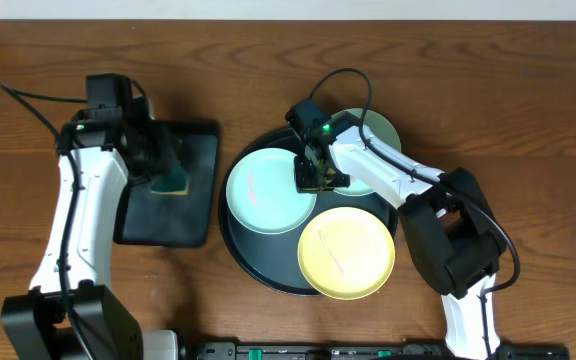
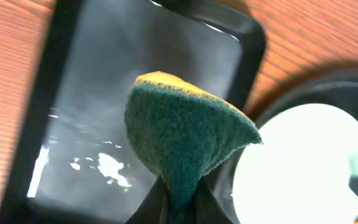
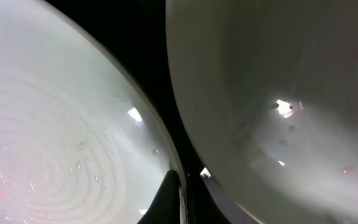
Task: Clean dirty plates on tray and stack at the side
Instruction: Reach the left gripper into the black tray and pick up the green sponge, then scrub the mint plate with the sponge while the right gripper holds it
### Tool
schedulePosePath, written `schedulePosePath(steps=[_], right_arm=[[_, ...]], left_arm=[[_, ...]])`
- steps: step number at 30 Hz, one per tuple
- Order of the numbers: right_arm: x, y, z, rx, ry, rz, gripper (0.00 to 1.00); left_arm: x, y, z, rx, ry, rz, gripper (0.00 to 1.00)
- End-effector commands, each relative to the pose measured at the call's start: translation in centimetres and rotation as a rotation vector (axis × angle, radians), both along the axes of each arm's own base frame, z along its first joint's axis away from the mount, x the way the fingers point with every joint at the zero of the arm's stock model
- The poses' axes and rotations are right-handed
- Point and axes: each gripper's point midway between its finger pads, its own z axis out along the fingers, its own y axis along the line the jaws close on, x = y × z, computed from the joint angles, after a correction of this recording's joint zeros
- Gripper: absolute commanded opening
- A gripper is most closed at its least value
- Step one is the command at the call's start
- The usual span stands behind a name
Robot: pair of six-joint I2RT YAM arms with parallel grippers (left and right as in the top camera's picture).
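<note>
three plates (image 1: 271,190) on one tray (image 1: 256,260); left jaws grip one sponge (image 2: 185,134); right jaws closed.

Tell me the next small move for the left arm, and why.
Probably carry the sponge rightward over the left-hand mint plate: the left jaws are shut on it above the rectangular tray, and that plate shows red smears.

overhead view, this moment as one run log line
left gripper: shut on sponge over rectangular tray | right gripper: shut at near mint plate rim, hold unclear | near mint plate, yellow plate: on round tray
</note>
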Motion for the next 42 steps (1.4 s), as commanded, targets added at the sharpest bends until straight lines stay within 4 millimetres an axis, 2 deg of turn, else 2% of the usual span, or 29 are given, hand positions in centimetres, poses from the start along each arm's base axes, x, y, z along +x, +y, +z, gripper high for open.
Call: schedulePosePath(steps=[1, 5, 9, 14, 20, 25, 28, 31, 33, 36, 40, 42], right_arm=[[-0.2, 0.1, -1.3, -0.003, 0.028, -0.009, 0.01], [-0.2, 0.1, -1.2, 0.013, 0.037, -0.013, 0.01], [-0.1, 0.2, -1.2, 0.018, 0.033, -0.013, 0.01], [-0.1, 0.2, -1.2, 0.018, 0.034, -0.012, 0.01], [-0.1, 0.2, -1.2, 0.017, 0.035, -0.012, 0.01], [-0.2, 0.1, -1.3, 0.014, 0.037, -0.013, 0.01], [-0.1, 0.0, -1.3, 0.015, 0.037, -0.017, 0.01], [-0.1, 0.0, -1.3, 0.015, 0.038, -0.017, 0.01], [-0.1, -0.1, -1.3, 0.014, 0.039, -0.018, 0.01], [-0.1, -0.1, -1.3, 0.013, 0.04, -0.018, 0.01], [-0.1, -0.1, -1.3, 0.014, 0.038, -0.018, 0.01], [-0.1, 0.0, -1.3, 0.015, 0.038, -0.019, 0.01]], left_arm=[[0.2, -3.3, -0.3, -0.081, 0.018, -0.004, 0.07], [0.2, -5.8, -0.9, -0.081, 0.019, -0.022, 0.08], [0.1, -6.3, -2.4, -0.015, 0.027, 0.056, 0.07], [0.2, -8.3, -4.5, -0.023, 0.052, 0.046, 0.08], [0.5, -11.0, -8.0, -0.021, 0.109, 0.011, 0.08], [-0.6, -12.3, -11.7, -0.01, 0.212, 0.041, 0.07], [-1.2, -12.8, -12.8, -0.006, 0.25, 0.045, 0.07], [-1.6, -14.3, -12.8, -0.067, 0.267, -0.012, 0.07], [-1.8, -17.0, -12.1, -0.189, 0.255, -0.196, 0.07], [-2.5, -18.8, -11.3, -0.292, 0.252, -0.324, 0.07], [-2.6, -19.0, -11.1, -0.322, 0.257, -0.332, 0.07], [-2.0, -17.6, -11.6, -0.263, 0.261, -0.245, 0.07]])
